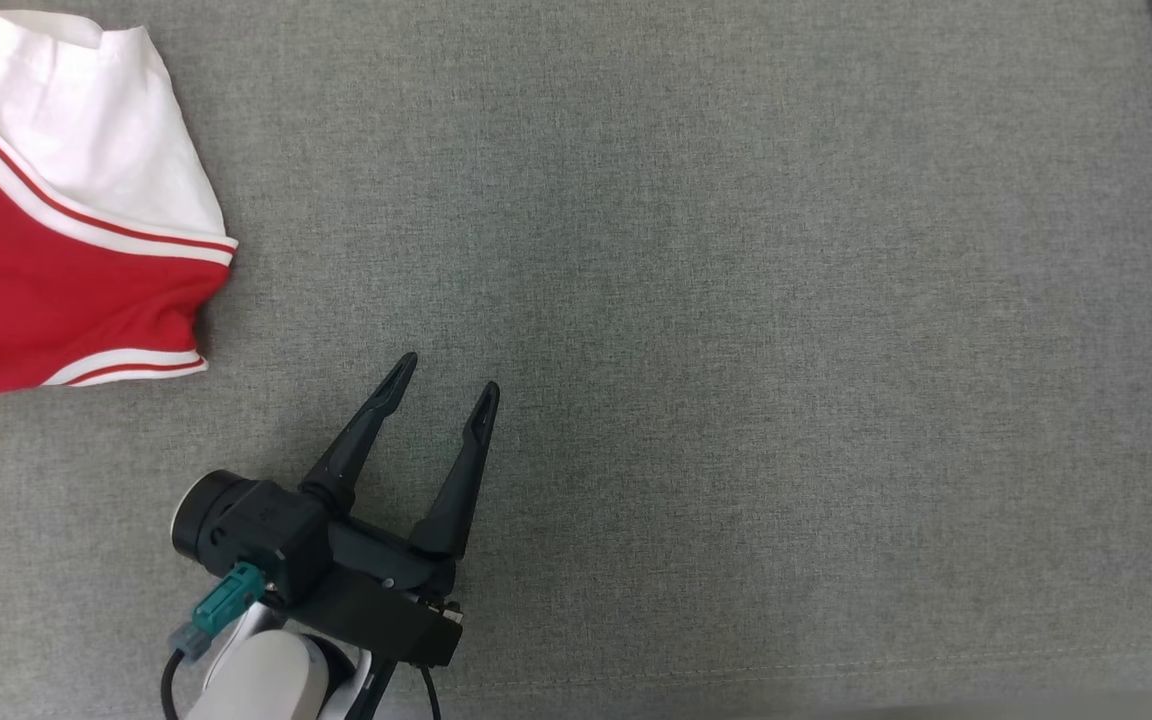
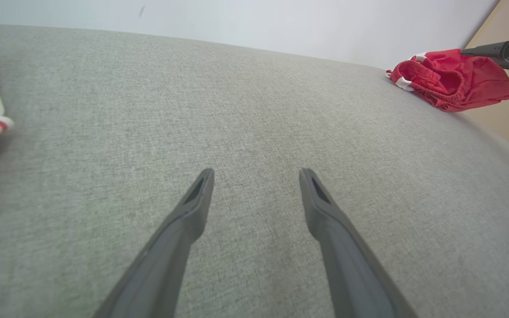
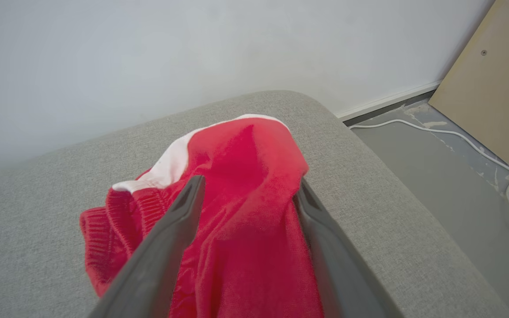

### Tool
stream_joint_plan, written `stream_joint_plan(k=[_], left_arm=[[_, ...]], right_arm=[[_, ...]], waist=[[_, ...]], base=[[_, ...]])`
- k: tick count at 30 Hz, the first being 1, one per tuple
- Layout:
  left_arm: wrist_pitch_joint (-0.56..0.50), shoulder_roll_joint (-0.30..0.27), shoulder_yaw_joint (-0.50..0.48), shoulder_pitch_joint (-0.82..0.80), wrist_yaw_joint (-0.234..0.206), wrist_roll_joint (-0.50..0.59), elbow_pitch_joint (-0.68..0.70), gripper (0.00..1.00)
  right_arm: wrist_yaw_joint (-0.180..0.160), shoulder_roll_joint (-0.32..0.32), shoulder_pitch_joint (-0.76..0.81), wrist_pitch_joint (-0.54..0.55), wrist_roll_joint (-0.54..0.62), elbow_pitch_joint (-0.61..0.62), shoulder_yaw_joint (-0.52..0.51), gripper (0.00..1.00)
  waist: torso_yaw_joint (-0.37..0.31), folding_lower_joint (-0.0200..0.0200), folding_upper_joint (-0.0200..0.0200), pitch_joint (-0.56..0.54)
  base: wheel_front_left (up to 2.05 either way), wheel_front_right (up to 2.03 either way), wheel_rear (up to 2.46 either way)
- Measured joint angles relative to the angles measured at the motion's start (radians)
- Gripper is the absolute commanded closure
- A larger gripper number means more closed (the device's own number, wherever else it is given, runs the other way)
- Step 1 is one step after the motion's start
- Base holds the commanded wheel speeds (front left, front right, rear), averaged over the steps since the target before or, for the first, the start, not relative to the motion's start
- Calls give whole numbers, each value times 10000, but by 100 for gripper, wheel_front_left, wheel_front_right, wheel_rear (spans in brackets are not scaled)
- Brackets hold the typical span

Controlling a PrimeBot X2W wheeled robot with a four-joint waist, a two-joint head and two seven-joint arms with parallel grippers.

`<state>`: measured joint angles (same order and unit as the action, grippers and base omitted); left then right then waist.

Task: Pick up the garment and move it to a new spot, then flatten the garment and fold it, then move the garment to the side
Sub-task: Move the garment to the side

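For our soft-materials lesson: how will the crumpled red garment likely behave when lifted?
The red garment lies bunched in soft folds, so it would probably droop. The thin cloth looks light. Near the cushion corner, a push might slide it off.

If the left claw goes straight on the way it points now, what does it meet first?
The left claw probably meets only bare grey cushion, though its height is unclear; shirt and shorts lie aside.

Grey cushion (image 1: pixel 736 350) bears folded shirt (image 1: pixel 36 280), crumpled shorts (image 3: pixel 245 185).
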<state>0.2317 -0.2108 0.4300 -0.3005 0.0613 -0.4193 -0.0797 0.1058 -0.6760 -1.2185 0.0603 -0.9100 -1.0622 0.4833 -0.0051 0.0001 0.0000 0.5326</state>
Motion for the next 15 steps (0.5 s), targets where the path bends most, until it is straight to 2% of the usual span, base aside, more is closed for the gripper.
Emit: stream_joint_plan(k=[15], left_arm=[[31,77,-10,1,6,-8,-364,0]], right_arm=[[4,242,-12,-445,828,-282,704,0]], waist=[[-133,-1,0,-516]], base=[[0,0,0]])
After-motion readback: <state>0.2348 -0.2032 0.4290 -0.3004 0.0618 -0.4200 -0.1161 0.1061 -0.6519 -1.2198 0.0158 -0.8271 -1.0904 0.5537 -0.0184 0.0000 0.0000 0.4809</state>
